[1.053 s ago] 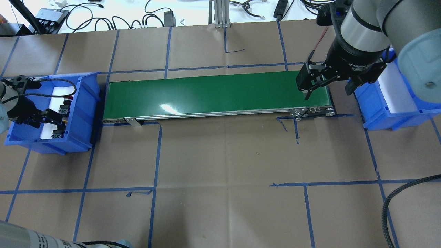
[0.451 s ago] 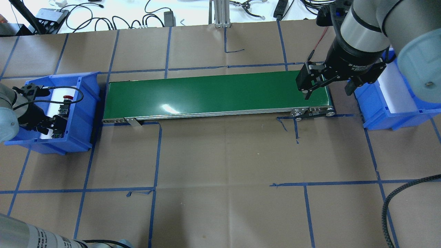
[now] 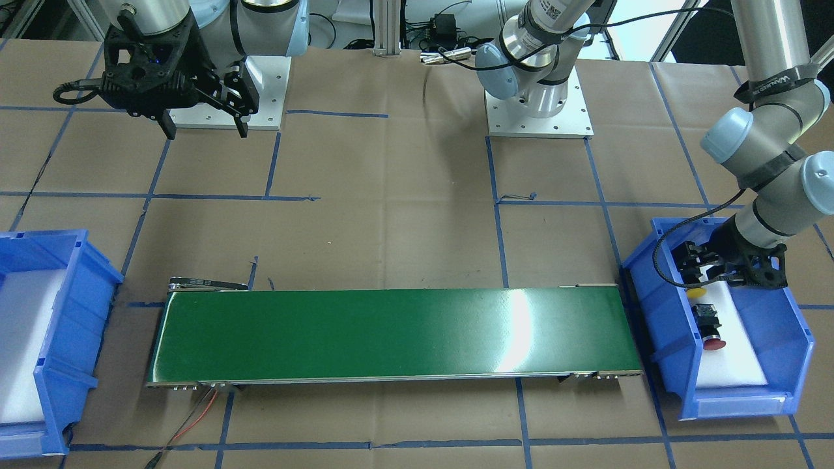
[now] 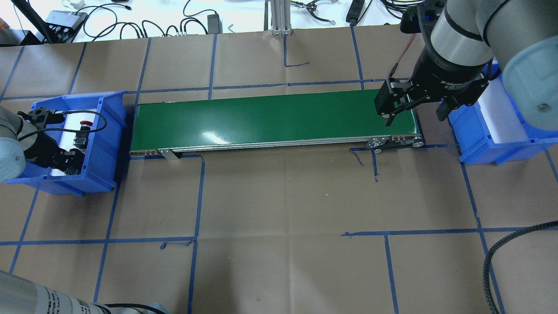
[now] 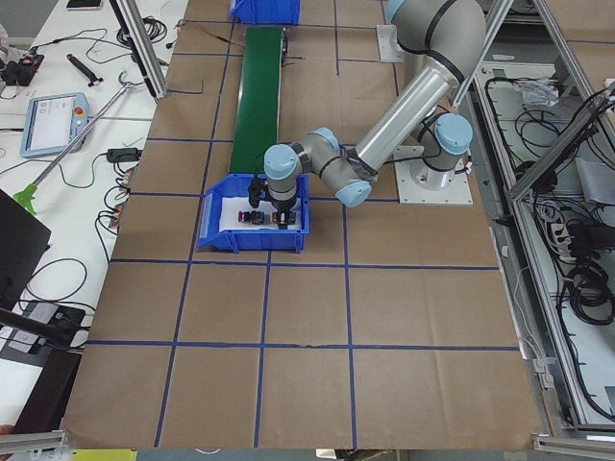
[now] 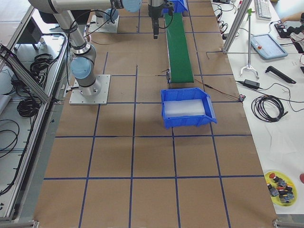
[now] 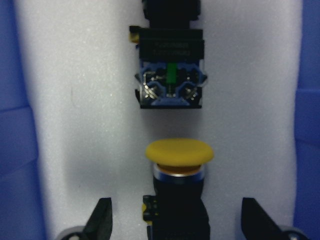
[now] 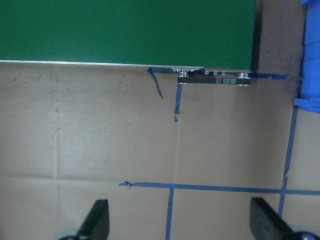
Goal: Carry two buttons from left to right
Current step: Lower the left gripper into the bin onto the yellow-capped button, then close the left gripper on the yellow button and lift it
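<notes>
The yellow-capped button lies on white foam in the left blue bin, and its dark body sits between my left gripper's open fingers. The red-capped button lies just beyond it, with its black-blue body turned toward the camera. My left gripper is low inside the bin, open, straddling the yellow button. My right gripper hangs open and empty above the bare table beside the right end of the green conveyor belt.
An empty blue bin with white foam stands right of the belt; it also shows in the front view. Blue tape lines cross the brown paper table. Cables lie along the far edge. A black cable hangs at the near right.
My left gripper has shifted toward the bin's near end and settled lower over the yellow button, uncovering the red cap. The right arm has not moved.
</notes>
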`<state>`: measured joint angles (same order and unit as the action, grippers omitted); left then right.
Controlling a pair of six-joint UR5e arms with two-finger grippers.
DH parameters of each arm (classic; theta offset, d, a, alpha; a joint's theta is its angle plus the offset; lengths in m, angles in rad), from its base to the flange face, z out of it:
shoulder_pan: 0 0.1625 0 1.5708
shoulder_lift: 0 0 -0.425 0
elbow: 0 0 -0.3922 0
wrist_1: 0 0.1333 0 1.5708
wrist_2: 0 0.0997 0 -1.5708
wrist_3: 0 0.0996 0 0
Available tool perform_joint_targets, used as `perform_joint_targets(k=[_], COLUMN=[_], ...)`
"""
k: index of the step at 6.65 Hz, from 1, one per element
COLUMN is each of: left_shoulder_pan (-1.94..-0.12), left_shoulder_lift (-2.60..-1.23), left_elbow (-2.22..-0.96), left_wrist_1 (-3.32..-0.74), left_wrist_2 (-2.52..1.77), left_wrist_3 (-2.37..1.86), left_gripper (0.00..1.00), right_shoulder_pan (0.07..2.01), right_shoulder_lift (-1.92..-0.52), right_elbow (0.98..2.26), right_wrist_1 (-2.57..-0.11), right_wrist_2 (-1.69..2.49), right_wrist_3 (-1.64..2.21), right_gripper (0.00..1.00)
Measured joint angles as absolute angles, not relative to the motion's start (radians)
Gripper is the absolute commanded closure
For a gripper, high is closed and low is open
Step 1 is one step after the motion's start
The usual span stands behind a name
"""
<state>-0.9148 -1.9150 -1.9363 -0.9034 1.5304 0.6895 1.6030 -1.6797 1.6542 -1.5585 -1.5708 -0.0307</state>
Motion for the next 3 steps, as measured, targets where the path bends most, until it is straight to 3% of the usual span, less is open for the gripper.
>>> perform_joint_targets(k=[1,3], left_shoulder_pan=[-0.914,-0.915], left_shoulder_lift=[-1.916,-1.896], left_elbow=[-1.933,-1.918], left_wrist_1=[-0.904,-0.909], left_wrist_2=[1.534,1.541], left_wrist_3=[0.688,0.688], left_gripper=[0.89,0.89], right_shoulder_pan=[1.603,1.603], right_shoulder_lift=[-1.68,-1.68], right_elbow=[1.655,1.655], right_wrist_1=[-1.559,-1.559], right_wrist_2=[-1.571,-1.571], right_wrist_3=[-0.031,-0.031], right_gripper=[0.0,0.0])
